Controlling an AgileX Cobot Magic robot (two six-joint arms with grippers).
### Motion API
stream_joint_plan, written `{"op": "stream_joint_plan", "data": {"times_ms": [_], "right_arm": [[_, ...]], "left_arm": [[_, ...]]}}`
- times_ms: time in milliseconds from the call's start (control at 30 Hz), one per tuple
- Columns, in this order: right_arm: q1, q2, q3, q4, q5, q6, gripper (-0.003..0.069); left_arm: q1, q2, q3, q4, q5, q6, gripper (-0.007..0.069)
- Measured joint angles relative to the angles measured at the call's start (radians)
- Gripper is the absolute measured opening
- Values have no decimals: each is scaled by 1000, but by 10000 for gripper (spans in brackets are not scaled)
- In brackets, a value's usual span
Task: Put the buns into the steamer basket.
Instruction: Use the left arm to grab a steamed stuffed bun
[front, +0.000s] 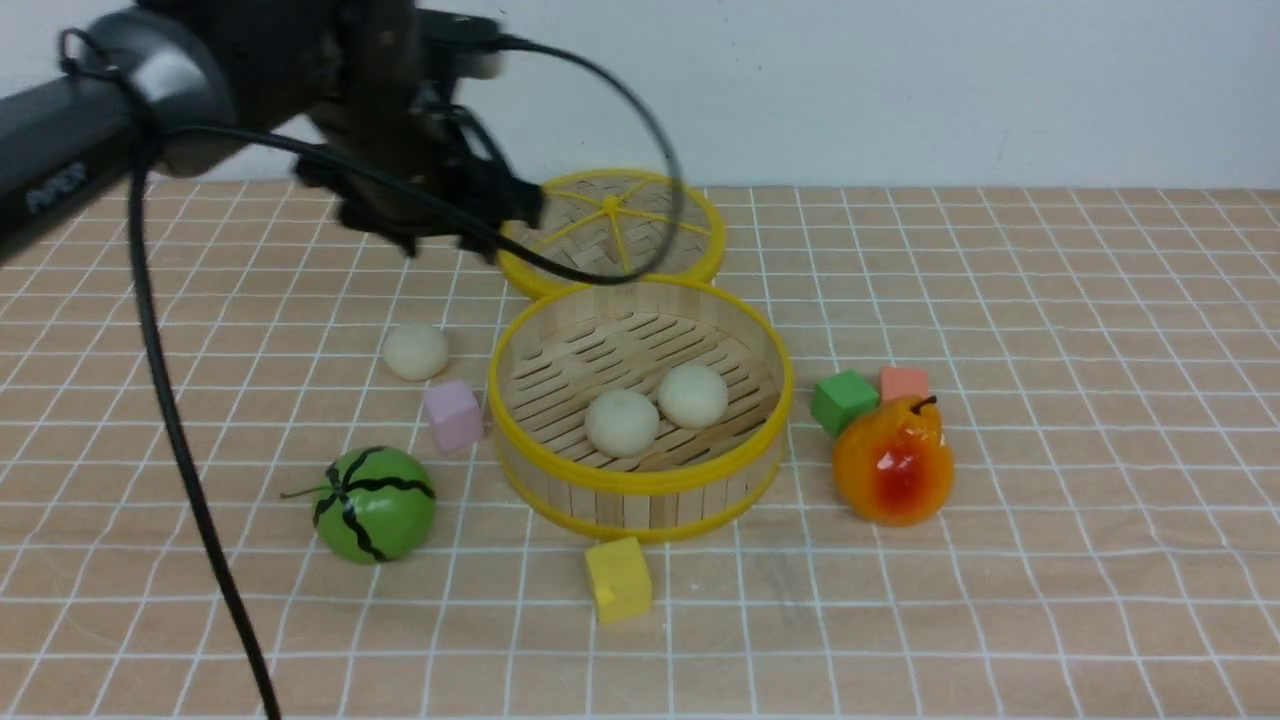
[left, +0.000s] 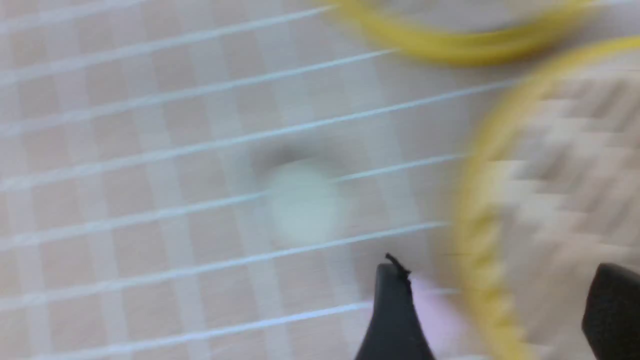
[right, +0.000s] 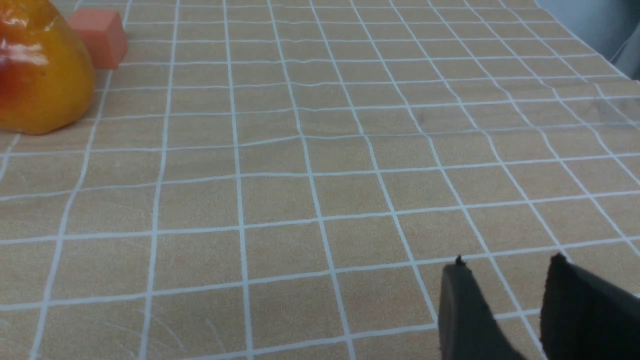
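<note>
Left end effector wide open, empty

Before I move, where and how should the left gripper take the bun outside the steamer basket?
Probably from above, jaws across the middle of the bun: it is round without a handle, and the pink-purple cube sits close by on the table.

Left gripper — motion-blurred, front view
</note>
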Motion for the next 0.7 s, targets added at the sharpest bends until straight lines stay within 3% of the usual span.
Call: {"op": "stream_joint_plan", "data": {"times_ms": [233,433,700], "right_arm": [[0,0,0,0,0,0,241],[0,0,0,0,0,0,241],[0,0,0,0,0,0,241]], "left_arm": [[116,115,7,-27,-101,-13,477],[122,179,7,-75,-198,-14,472],[122,232,7,-131,-267,-14,403]]}}
